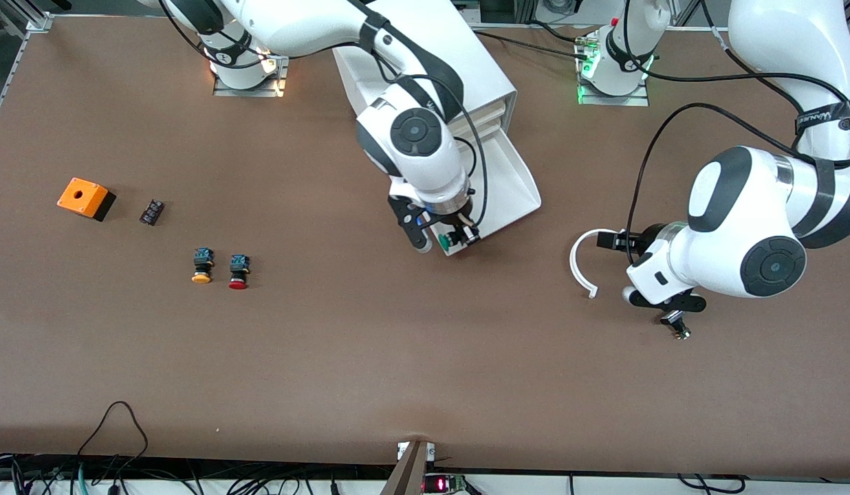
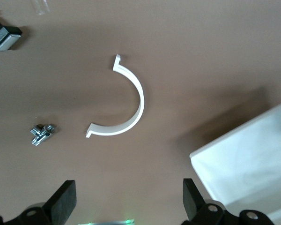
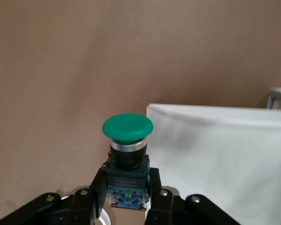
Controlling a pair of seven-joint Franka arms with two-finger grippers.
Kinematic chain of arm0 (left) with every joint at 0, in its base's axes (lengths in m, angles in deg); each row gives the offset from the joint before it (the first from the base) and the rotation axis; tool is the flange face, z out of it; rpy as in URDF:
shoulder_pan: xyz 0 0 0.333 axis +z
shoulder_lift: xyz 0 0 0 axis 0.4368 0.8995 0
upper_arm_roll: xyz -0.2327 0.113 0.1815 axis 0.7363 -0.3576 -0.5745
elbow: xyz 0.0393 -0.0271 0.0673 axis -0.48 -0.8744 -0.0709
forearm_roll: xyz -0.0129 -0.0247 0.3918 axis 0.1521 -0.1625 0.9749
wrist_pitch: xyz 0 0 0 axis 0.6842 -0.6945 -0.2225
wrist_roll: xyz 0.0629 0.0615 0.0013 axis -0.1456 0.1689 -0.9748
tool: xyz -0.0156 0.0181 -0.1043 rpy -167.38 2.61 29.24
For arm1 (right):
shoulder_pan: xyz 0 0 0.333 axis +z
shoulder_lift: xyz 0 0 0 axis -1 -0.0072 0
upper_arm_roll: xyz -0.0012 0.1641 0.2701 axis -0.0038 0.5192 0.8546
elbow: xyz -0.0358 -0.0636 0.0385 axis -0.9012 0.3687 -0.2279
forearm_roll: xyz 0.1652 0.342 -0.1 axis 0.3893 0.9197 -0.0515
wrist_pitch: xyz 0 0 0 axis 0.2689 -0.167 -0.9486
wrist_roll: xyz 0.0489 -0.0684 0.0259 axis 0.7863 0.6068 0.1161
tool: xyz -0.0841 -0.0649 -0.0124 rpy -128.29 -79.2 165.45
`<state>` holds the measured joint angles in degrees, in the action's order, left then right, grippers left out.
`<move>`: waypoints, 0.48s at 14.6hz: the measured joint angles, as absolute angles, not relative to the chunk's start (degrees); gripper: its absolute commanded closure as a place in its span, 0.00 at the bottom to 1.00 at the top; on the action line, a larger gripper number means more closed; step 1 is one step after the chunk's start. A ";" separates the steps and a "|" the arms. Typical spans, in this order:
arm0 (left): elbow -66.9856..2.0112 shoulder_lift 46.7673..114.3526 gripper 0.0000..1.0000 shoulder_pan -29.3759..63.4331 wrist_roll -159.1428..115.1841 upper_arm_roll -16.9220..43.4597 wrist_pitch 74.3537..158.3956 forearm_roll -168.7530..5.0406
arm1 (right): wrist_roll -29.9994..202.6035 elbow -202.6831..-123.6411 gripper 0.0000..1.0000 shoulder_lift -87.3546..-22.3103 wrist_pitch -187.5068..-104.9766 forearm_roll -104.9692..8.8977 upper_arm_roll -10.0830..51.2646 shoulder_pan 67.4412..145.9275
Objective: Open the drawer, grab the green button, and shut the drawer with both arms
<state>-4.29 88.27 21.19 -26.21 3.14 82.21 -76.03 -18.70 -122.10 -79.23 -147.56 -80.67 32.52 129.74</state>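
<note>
Your right pincer [image 1: 447, 242] had clamped the green button [image 1: 443, 242] by its body, just over the open drawer's [image 1: 511, 182] front edge. Your left pincer [image 2: 126, 199] waited spread wide, empty, over the counter [image 1: 397, 357]. By the look of it, closing remained.

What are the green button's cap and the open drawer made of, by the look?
Button, held in the right tool: cap looks like smooth moulded plastic with a soft sheen, over a shiny ring, probably metal. Drawer: plain white, matte, thin-walled, likely plastic, though painted sheet can't be ruled out.
</note>
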 measured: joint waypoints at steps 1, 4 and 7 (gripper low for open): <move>-5.66 88.32 0.01 20.93 -29.93 3.47 84.56 -76.03 | -13.90 -122.10 1.00 -78.52 -145.95 -80.31 32.58 128.50; -9.84 88.65 0.02 17.92 -41.00 4.36 91.94 -76.04 | 5.06 -122.10 1.00 -77.54 -138.56 -79.83 32.63 125.06; -16.20 88.89 0.05 14.08 -49.79 4.40 103.37 -76.02 | 22.70 -122.11 1.00 -76.64 -131.12 -79.80 32.49 121.41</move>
